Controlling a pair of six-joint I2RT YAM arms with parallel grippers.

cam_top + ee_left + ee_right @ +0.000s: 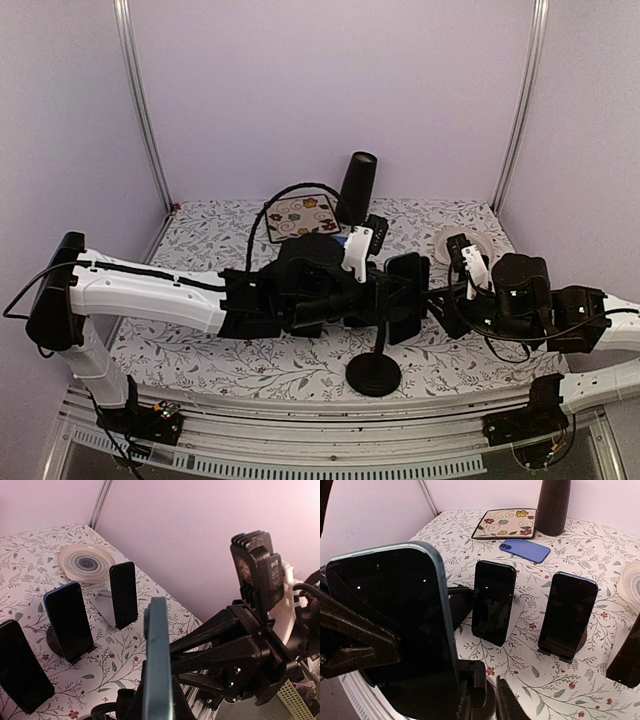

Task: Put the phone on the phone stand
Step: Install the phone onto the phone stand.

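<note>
A phone (390,615) with a dark screen and teal rim stands upright in the cradle of the black phone stand (373,375), over the table's near edge. My left gripper (157,695) is shut on it, one finger on each face; in the left wrist view the phone (157,655) is edge-on. My right gripper (490,702) is low at the stand's clip (481,672), its fingers a narrow gap apart around that clip. From above, the left gripper (400,295) and the right gripper (445,300) meet at the phone (408,290).
Other phones stand on holders behind: a black one (493,602) and a blue-edged one (567,612). A blue phone (525,550) lies flat near a floral plate (506,522) and a dark cylinder (555,505). A white ringed disc (86,562) lies far right.
</note>
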